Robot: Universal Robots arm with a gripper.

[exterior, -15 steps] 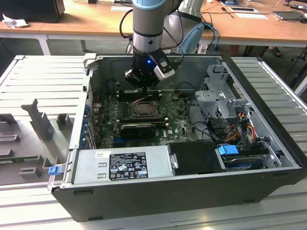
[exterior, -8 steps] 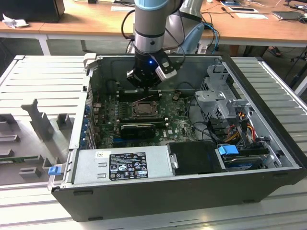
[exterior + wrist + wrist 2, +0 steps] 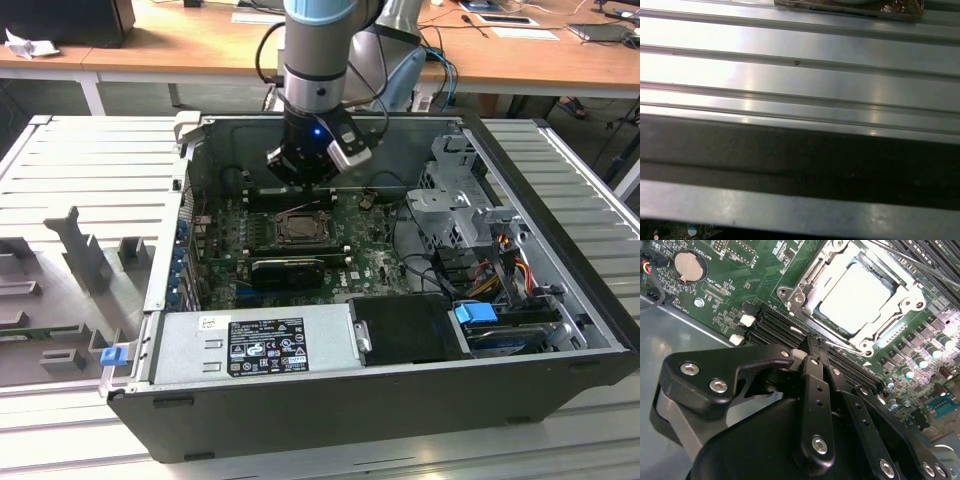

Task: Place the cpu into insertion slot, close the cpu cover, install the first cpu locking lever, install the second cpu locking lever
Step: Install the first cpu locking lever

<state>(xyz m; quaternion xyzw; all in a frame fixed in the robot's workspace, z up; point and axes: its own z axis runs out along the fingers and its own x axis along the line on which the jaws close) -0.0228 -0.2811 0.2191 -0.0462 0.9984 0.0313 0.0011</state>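
Black linkage arms of the robot's hand [image 3: 812, 357] fill the near part of the second wrist view, fingers drawn together and holding nothing. Beyond them, on the green motherboard [image 3: 740, 285], the cpu [image 3: 857, 297] lies seated in the insertion slot [image 3: 816, 314], with the silvery cpu cover [image 3: 900, 302] folded down around it. Whether either locking lever is latched cannot be told.

Ribbed grey metal panel [image 3: 800, 75] spans the first wrist view.

From the exterior view, the hand [image 3: 300, 172] hovers inside the open computer case [image 3: 330, 400] on the table [image 3: 80, 160], just above the insertion slot [image 3: 300, 228]. Placement and cover-closing look done.
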